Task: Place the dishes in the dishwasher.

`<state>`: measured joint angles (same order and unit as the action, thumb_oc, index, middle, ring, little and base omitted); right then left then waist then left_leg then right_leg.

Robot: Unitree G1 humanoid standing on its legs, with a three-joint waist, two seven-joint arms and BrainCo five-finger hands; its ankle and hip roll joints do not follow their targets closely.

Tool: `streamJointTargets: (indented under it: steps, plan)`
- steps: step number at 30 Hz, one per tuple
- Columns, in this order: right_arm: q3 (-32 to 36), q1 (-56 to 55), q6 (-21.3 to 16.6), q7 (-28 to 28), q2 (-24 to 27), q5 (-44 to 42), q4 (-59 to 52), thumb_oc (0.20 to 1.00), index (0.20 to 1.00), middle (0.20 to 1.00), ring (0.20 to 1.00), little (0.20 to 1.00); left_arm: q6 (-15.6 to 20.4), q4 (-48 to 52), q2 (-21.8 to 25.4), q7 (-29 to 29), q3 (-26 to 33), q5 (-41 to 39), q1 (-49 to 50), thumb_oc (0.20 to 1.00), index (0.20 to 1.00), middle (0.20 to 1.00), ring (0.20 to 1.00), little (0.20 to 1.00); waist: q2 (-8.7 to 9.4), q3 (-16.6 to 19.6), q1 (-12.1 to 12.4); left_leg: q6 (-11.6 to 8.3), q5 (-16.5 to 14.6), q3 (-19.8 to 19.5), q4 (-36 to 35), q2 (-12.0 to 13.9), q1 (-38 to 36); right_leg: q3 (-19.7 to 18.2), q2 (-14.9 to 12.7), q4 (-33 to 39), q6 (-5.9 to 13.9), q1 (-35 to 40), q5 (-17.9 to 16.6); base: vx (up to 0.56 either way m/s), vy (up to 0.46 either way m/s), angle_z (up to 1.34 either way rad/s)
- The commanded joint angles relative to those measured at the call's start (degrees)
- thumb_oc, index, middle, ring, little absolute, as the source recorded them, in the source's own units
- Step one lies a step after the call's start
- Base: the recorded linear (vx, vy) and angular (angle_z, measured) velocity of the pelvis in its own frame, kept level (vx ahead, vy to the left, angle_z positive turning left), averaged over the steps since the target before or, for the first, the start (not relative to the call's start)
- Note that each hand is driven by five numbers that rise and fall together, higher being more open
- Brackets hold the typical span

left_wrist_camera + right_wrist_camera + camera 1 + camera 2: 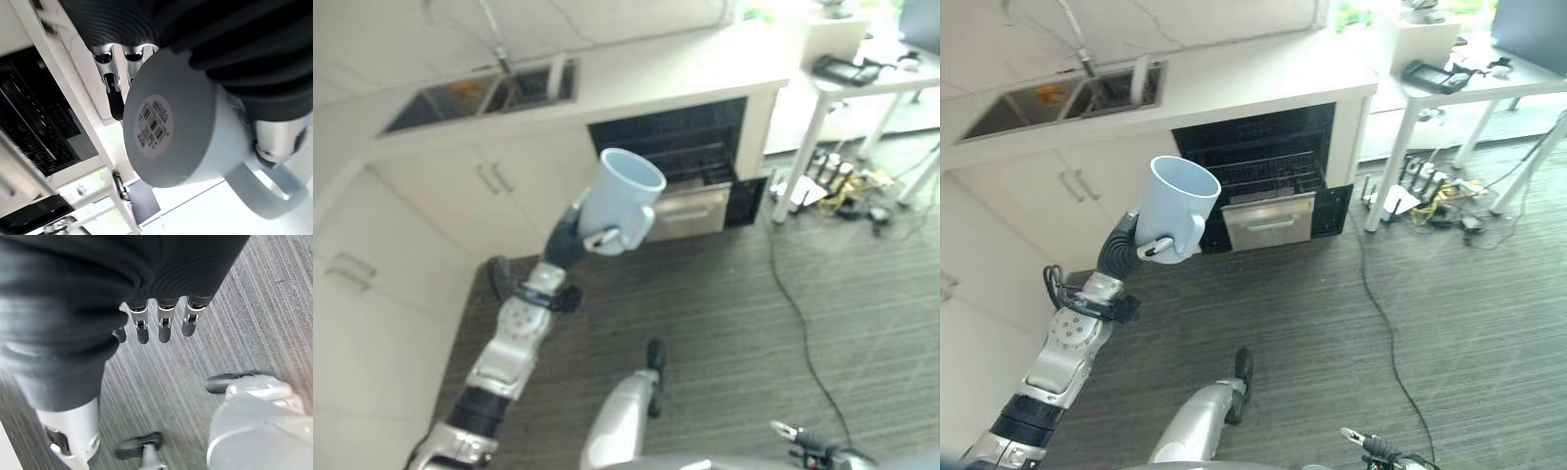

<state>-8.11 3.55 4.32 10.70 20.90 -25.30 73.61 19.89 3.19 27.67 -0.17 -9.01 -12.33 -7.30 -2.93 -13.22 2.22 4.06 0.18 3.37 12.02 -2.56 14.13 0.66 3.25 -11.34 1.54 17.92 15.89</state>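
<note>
Left hand (1141,245) raised mid-air, fingers curled round a pale blue mug (1175,208), thumb across its lower side. Mug tilted, open mouth facing up toward 1 o'clock; the left wrist view shows its flat base with a barcode sticker (155,121) and the handle (266,188) sticking out past the hand.

Dishwasher (1268,176) stands open under the white counter (1234,83), at 2 o'clock from the mug, well apart from it. Dark rack (1263,176) visible inside, steel front panel (1268,223) below it.

Sink (1067,96) with tap set in the counter at 11 o'clock from the mug. White table (1449,83) at 2 o'clock, far side of room, clutter on the floor beneath.

Right hand (161,320) hangs over the grey striped floor (234,323), fingers relaxed, holding nothing.
</note>
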Motion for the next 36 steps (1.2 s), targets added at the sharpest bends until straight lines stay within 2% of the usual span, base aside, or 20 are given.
streamJointTargets:
  steps: [1, 2, 4, 6, 7, 9, 12, 14, 16, 18, 19, 22, 23, 25, 27, 29, 30, 32, 33, 36]
  plan:
    - [1.12, -2.09, -2.55, 0.45, -1.75, 3.34, -0.74, 1.000, 1.000, 1.000, 1.000, 1.000, 4.97, 5.04, 0.96, 0.16, 1.60, -0.60, -4.00, 0.200, 0.200, 0.200, 0.200, 0.200, 0.70, 2.32, 1.59, -3.30, -3.34, 0.40, 5.16, 0.94, -0.06, 3.23, -4.20, -5.85, 1.32, -10.01, -0.44, 0.33, 0.225, -0.70]
    - [0.79, -2.66, -3.31, -0.21, -2.35, 3.25, -1.37, 1.000, 1.000, 1.000, 1.000, 1.000, 4.09, 5.22, 1.49, -0.20, 1.29, -0.94, -4.73, 0.200, 0.200, 0.200, 0.200, 0.200, 0.77, 2.91, 1.22, -2.07, -4.80, 0.07, 5.16, 0.34, -1.62, 4.24, -4.19, -5.85, 1.80, -8.95, -0.97, 0.34, 0.219, -0.41]
    - [0.73, -3.11, -3.51, -0.67, -2.80, 1.87, -2.56, 1.000, 1.000, 1.000, 1.000, 1.000, 2.80, 5.34, 2.07, -0.49, 0.53, -1.17, -5.97, 0.200, 0.200, 0.200, 0.200, 0.200, 0.21, 3.28, 0.03, -0.51, -6.67, -1.27, 5.16, 0.00, -3.55, 5.62, -3.89, -7.05, 3.15, -8.17, -6.72, 0.29, 0.213, 0.19]
    - [0.65, -3.50, -4.38, -0.58, -3.34, 2.97, -4.15, 1.000, 1.000, 1.000, 1.000, 1.000, 2.38, 4.57, 3.15, -0.52, -0.17, -1.58, -6.97, 0.200, 0.200, 0.200, 0.200, 0.200, -0.03, 3.17, -0.87, 0.88, -8.25, -2.27, 5.16, -0.78, -5.16, 6.26, -3.84, -17.53, 4.19, -12.87, -9.44, 0.18, 0.150, 0.33]
    - [0.39, -3.45, -4.89, -0.79, -3.49, 4.06, -4.45, 1.000, 1.000, 1.000, 1.000, 1.000, 2.48, 4.20, 3.30, -0.42, -0.34, -1.64, -7.12, 0.200, 0.200, 0.200, 0.200, 0.200, 0.04, 3.26, -0.93, 1.04, -8.49, -2.33, 5.16, -0.93, -5.44, 6.36, -4.11, -18.60, 4.45, -13.87, -9.84, 0.17, 0.064, 0.37]
    - [-1.16, -2.82, -4.90, -1.53, -3.68, 4.81, -5.27, 1.000, 1.000, 1.000, 1.000, 1.000, 2.48, 3.58, 3.40, -0.16, -0.85, -1.68, -7.49, 0.200, 0.200, 0.200, 0.200, 0.200, 0.13, 3.44, -0.99, 1.14, -9.29, -2.16, 5.16, -0.92, -6.64, 7.41, -5.07, -16.45, 4.59, -15.98, -9.84, 0.14, -0.019, 0.27]
    - [-1.91, -1.08, -2.99, -2.26, -3.30, 3.07, -4.92, 1.000, 1.000, 1.000, 1.000, 1.000, 1.54, 3.79, 3.57, 1.54, -1.58, -0.96, -8.59, 0.200, 0.200, 0.200, 0.200, 0.200, 0.00, 2.24, -1.73, 0.19, -10.71, -1.63, 5.16, 0.22, -9.64, 8.85, -8.12, -5.85, 5.14, -19.18, -11.19, 0.16, -0.124, 0.09]
    - [-1.33, 0.44, -1.73, -2.16, -2.83, 4.19, -3.31, 1.000, 1.000, 1.000, 1.000, 1.000, 0.83, 4.46, 4.19, 3.29, -1.49, -0.98, -8.62, 0.200, 0.200, 0.200, 0.200, 0.200, 1.90, 1.69, -1.82, -0.05, -13.14, -0.86, 5.16, -0.77, -11.55, 5.96, -13.10, -5.85, 7.82, -25.75, -14.26, 0.20, -0.254, -0.03]
    - [-0.43, 0.64, -1.32, -2.04, -2.78, 5.34, -2.57, 1.000, 1.000, 1.000, 1.000, 1.000, 0.50, 4.82, 4.32, 3.59, -1.23, -1.01, -8.18, 0.200, 0.200, 0.200, 0.200, 0.200, 2.51, 1.80, -2.09, -0.15, -14.80, -1.39, 5.16, -0.76, -12.63, 2.84, -14.48, -5.85, 9.02, -28.05, -15.74, 0.23, -0.265, -0.21]
    - [-0.01, 0.31, -2.65, -2.70, -2.87, 10.40, -2.38, 1.000, 1.000, 1.000, 1.000, 1.000, 0.79, 5.16, 4.15, 3.78, -1.29, 0.04, -7.62, 0.200, 0.200, 0.200, 0.200, 0.200, 2.64, 2.11, -2.58, -0.37, -15.69, -2.49, 5.16, 0.03, -13.38, -0.04, -14.72, -5.85, 9.53, -28.41, -15.54, 0.26, -0.361, 0.43]
    - [-0.50, 0.01, -2.97, -3.21, -3.00, 11.28, -2.40, 1.000, 1.000, 1.000, 1.000, 1.000, 1.23, 5.23, 3.91, 3.57, -1.18, 0.40, -7.09, 0.200, 0.200, 0.200, 0.200, 0.200, 2.52, 2.33, -2.76, -0.85, -15.85, -3.03, 5.16, 0.84, -13.71, -0.45, -14.17, -5.85, 9.44, -27.61, -14.31, 0.30, -0.427, 0.65]
    - [-1.33, -0.16, -1.61, -3.74, -2.83, 9.52, -2.32, 1.000, 1.000, 1.000, 1.000, 1.000, 1.36, 6.07, 3.21, 4.53, -1.02, 0.42, -5.28, 0.200, 0.200, 0.200, 0.200, 0.200, 2.49, 2.87, -2.46, -2.46, -15.57, -3.48, 5.16, 3.02, -14.38, 1.27, -13.12, -5.85, 8.24, -25.67, -11.98, 0.24, -0.376, 0.74]
    - [-1.48, -0.01, -1.25, -4.00, -2.60, 9.62, -2.44, 1.000, 1.000, 1.000, 1.000, 1.000, 1.38, 6.90, 2.92, 5.43, -1.12, 0.53, -4.62, 0.200, 0.200, 0.200, 0.200, 0.200, 2.43, 2.86, -2.44, -3.14, -15.09, -3.67, 5.16, 4.57, -14.80, 2.17, -12.21, -5.85, 7.10, -24.87, -10.99, 0.20, -0.400, 0.58]
    - [-2.12, 0.54, -1.53, -4.56, -2.01, 10.79, -2.68, 1.000, 1.000, 1.000, 1.000, 1.000, 0.58, 8.48, 2.47, 6.54, -0.97, 1.11, -4.34, 0.200, 0.200, 0.200, 0.200, 0.200, 2.56, 2.75, -2.22, -4.25, -13.63, -3.25, 5.16, 6.63, -15.25, 4.18, -11.21, -5.85, 5.07, -23.70, -9.48, 0.17, -0.371, 0.48]
    - [-2.90, 0.99, -3.27, -5.13, -1.12, 13.41, -2.63, 1.000, 1.000, 1.000, 1.000, 1.000, 0.67, 8.76, 2.61, 7.74, -0.77, 2.39, -4.44, 0.200, 0.200, 0.200, 0.200, 0.200, 3.06, 2.77, -1.81, -4.64, -11.90, -2.40, 5.16, 6.69, -15.64, 4.92, -10.70, -5.85, 3.84, -22.68, -8.55, 0.13, -0.289, 0.35]
    - [-4.29, 1.12, -4.80, -5.10, -0.10, 14.06, -3.12, 1.000, 1.000, 1.000, 1.000, 1.000, 1.08, 8.51, 2.85, 7.63, -0.90, 1.78, -5.55, 0.200, 0.200, 0.200, 0.200, 0.200, 3.57, 2.26, -1.32, -5.30, -7.60, 0.43, 5.16, 6.93, -14.36, 6.46, -10.35, -5.85, 2.52, -20.99, -7.34, 0.09, -0.228, -0.02]
    - [-4.20, 1.00, -5.02, -5.23, 0.18, 13.14, -3.22, 1.000, 1.000, 1.000, 1.000, 1.000, 1.44, 8.23, 2.98, 7.26, -1.20, 1.79, -6.29, 0.200, 0.200, 0.200, 0.200, 0.200, 2.59, 2.11, -1.68, -5.77, -8.30, 1.45, 5.16, 7.71, -12.63, 7.66, -9.47, -5.85, 2.52, -20.63, -7.04, 0.05, -0.047, -0.04]
    - [-4.03, 0.83, -5.23, -5.82, 0.43, 11.67, -2.98, 1.000, 1.000, 1.000, 1.000, 1.000, 1.63, 8.27, 3.28, 6.90, -1.91, 0.81, -6.95, 0.200, 0.200, 0.200, 0.200, 0.200, 0.90, 1.80, -2.19, -7.34, -7.24, 1.55, 5.16, 8.87, -9.49, 8.26, -7.93, -5.85, 2.43, -19.94, -6.13, 0.05, 0.091, 0.43]
    - [-3.47, 0.54, -5.53, -5.98, 0.60, 11.05, -2.68, 1.000, 1.000, 1.000, 1.000, 1.000, 1.93, 7.84, 3.19, 6.87, -2.46, 0.31, -7.68, 0.200, 0.200, 0.200, 0.200, 0.200, 0.51, 1.46, -2.54, -8.13, -5.08, 2.35, 5.16, 10.01, -7.62, 8.53, -7.63, -5.85, 2.22, -19.15, -5.31, 0.03, 0.102, 0.60]
    - [-2.67, -0.59, -5.76, -5.52, 0.26, 8.99, -3.14, 1.000, 1.000, 1.000, 1.000, 1.000, 2.15, 6.96, 2.34, 7.49, -3.25, 0.48, -8.95, 0.200, 0.200, 0.200, 0.200, 0.200, 0.06, 1.91, -3.52, -8.19, -5.83, 3.28, 5.16, 11.04, -6.75, 9.53, -8.70, -5.85, 2.57, -19.68, -5.08, 0.03, 0.175, 0.12]
